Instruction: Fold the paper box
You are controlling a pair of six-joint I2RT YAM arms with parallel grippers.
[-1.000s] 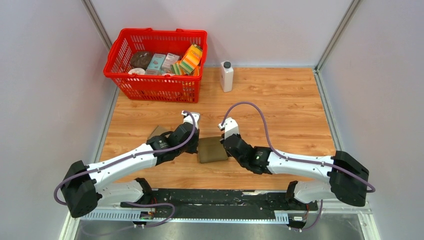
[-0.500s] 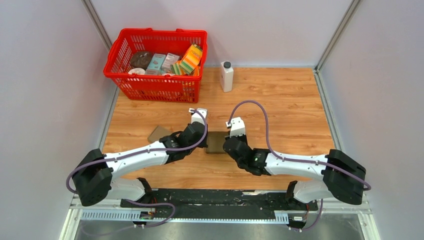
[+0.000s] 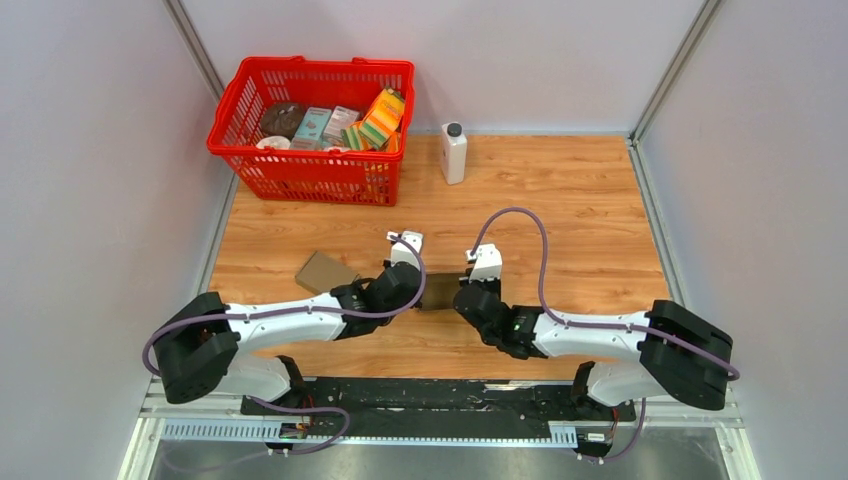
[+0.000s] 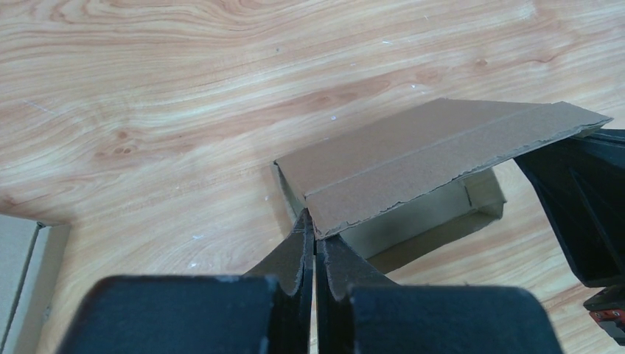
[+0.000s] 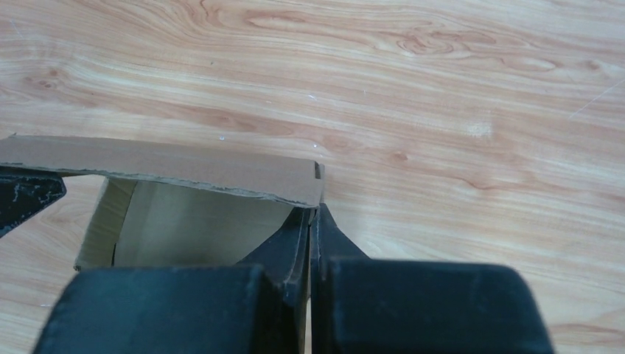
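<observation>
The paper box (image 3: 437,289) sits on the desk (image 3: 580,200) directly between the two claws, with its long axis running from one claw to the other. The left claw (image 4: 315,237) is pinched tight on one corner of the box's raised flap, and the right claw (image 5: 310,220) on the opposite corner.

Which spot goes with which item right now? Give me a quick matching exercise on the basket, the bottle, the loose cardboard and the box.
Things:
1. red basket
2. white bottle
3. flat cardboard piece
4. paper box

Places:
A. between the left gripper and the right gripper
B. far left corner of the table
C. just right of the basket, near the far wall
D. lying left of the left gripper

Pairs: 1-B, 2-C, 3-D, 4-A
</observation>
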